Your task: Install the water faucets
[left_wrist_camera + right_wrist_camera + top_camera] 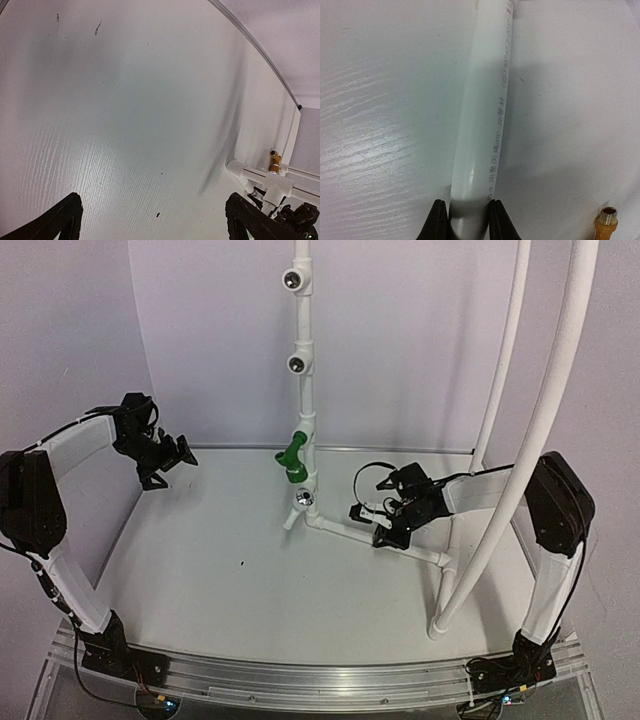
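Observation:
The green faucet [292, 458] sits on the upright white pipe [303, 400], spout pointing left and down. The brass faucet [606, 224] shows at the lower right of the right wrist view, threaded end up, just right of the low white pipe [485, 110]; it also shows in the left wrist view [274, 161] behind a tee. My right gripper [467, 222] is shut on that low pipe, one finger on each side; it also shows in the top view [385, 527]. My left gripper [165, 462] hangs open and empty above the table's far left; the left wrist view [155, 222] shows its fingers wide apart.
The upright pipe carries open tee fittings high up [293, 280], at mid height [298, 363] and near its foot [303, 498]. The low pipe [350, 532] runs right to a short post [443, 590]. Two long curved white tubes [520, 440] rise at the right.

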